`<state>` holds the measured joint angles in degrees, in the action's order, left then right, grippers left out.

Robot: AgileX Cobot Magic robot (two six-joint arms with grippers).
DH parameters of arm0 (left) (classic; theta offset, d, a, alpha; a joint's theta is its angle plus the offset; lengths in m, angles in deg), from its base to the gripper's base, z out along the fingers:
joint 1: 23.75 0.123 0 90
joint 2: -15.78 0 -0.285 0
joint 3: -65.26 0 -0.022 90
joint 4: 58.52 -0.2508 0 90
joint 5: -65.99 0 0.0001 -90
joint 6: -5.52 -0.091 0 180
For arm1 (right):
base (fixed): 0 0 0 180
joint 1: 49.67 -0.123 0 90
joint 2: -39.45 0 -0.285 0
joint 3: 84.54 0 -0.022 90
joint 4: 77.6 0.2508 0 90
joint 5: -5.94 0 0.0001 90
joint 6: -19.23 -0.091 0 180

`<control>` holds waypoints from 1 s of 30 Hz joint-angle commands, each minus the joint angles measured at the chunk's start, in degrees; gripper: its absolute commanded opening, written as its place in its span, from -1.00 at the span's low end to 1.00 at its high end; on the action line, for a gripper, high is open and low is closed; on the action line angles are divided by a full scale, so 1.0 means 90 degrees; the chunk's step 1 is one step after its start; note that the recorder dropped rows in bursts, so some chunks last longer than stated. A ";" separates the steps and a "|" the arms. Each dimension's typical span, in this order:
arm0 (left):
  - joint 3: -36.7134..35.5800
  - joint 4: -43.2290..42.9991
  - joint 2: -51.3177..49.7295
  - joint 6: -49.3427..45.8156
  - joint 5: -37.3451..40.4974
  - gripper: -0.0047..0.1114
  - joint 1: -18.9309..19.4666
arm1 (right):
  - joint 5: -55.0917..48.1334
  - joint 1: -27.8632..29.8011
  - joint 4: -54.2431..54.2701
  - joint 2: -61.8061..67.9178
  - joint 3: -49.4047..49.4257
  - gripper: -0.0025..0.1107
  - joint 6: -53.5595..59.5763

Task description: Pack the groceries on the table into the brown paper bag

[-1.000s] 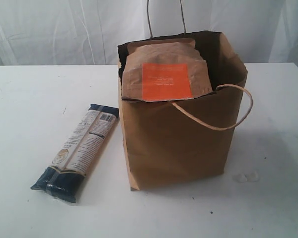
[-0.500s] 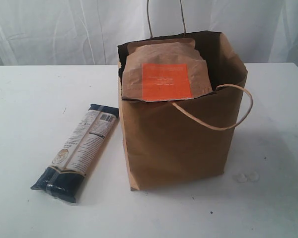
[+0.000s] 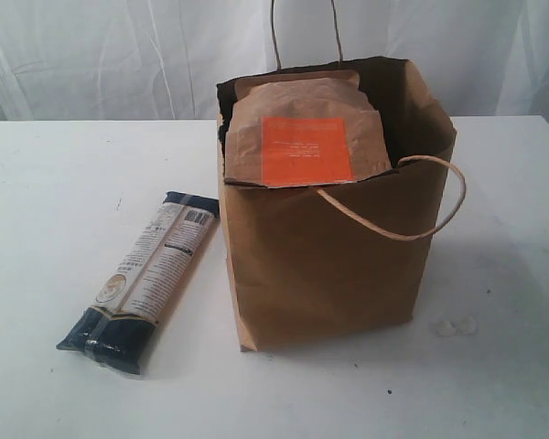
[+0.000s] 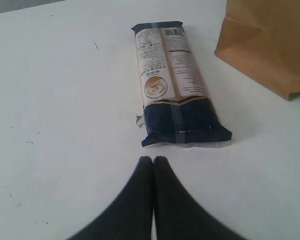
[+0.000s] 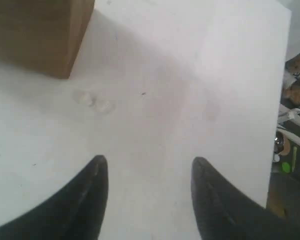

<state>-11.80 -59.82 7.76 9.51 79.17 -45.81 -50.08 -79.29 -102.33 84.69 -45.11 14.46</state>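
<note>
Left gripper point(image 4: 153, 160) is pinched closed and empty, just off the dark end of the pasta packet point(image 4: 177, 100), which lies flat on the table point(image 4: 50, 100) beside the paper bag point(image 4: 270, 45). I'd open wide, grab it mid-length and stand it in the bag next to the pouch point(image 3: 302, 137). Packet print's too small to read, only a barcode point(image 4: 173, 32) and round logo point(image 4: 155, 88).

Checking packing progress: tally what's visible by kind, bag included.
Brown paper bag, upright: 1
Brown orange-labelled pouch, sticking out of its top: 1
Pasta packet, lying on the table: 1
Total: 3. Anything deeper in the bag is hidden.
</note>
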 commanded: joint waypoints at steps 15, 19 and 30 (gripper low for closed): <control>-0.0018 0.0028 0.0026 -0.0003 0.0020 -0.92 0.0009 | 0.2022 0.0118 -0.0410 0.1962 0.0648 -0.10 -0.2594; -0.0018 0.0028 0.0026 -0.0003 0.0020 -0.92 0.0009 | 0.2342 0.0528 -0.0712 0.2347 0.0768 -0.10 -0.3556; -0.0018 0.0028 0.0026 -0.0003 0.0020 -0.92 0.0009 | 0.3616 0.1582 0.0012 0.3240 0.0895 -0.10 -0.3340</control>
<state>-11.80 -59.82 7.76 9.51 79.17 -45.81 -19.58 -66.36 -104.67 111.85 -37.45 -17.86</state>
